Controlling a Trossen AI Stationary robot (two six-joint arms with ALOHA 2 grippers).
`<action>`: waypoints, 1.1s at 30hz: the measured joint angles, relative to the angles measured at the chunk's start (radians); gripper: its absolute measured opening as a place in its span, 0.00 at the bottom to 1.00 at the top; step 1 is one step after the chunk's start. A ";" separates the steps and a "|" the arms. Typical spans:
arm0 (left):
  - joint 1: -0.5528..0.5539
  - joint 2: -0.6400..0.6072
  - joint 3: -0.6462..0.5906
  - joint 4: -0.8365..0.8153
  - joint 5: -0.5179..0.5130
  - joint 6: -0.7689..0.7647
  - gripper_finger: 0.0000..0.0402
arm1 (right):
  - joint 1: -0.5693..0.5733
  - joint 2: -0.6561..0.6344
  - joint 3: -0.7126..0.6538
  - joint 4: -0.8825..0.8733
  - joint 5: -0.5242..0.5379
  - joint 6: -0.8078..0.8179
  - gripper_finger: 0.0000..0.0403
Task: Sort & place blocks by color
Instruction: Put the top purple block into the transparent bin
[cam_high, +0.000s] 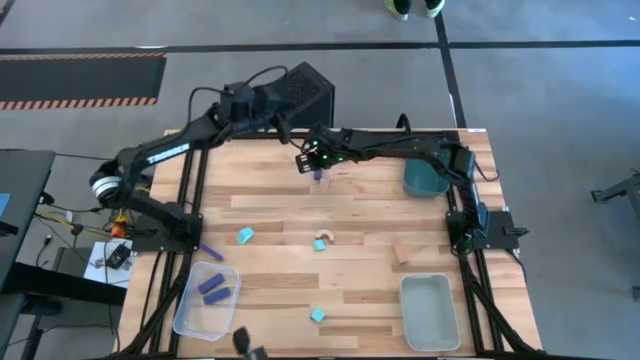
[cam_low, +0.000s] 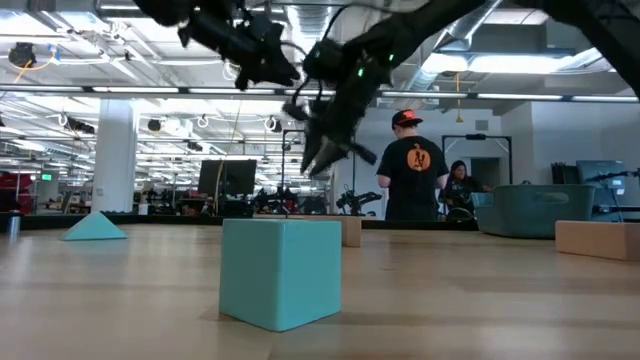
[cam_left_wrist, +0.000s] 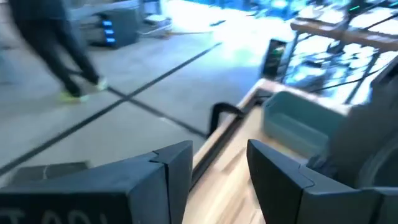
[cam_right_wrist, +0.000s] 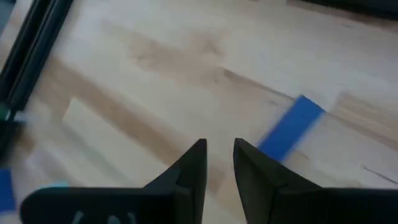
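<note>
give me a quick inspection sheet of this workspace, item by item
surface: wooden table, pale planks, blocks in the middle
job's things: blue bars in the clear bin; blue bar on the wood under the right arm; teal cubes scattered; tan arch near the centre
clutter: empty grey bin at the front right, a teal bin at the back right
grippers: right gripper above the table near the blue bar, a narrow gap between its fingers, holding nothing; left gripper raised over the back edge, open, empty
cables: black cable looping over the left arm
surroundings: two people standing behind the table
</note>
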 joint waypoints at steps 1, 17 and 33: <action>0.018 0.024 0.000 0.025 0.037 -0.005 0.36 | -0.001 0.017 -0.003 -0.009 -0.003 0.013 0.21; 0.131 0.166 0.014 0.018 0.163 0.133 0.36 | 0.029 0.144 0.053 -0.094 0.152 0.109 0.01; 0.150 0.166 0.014 0.024 0.159 0.161 0.36 | 0.036 0.162 0.056 -0.267 0.153 0.096 0.01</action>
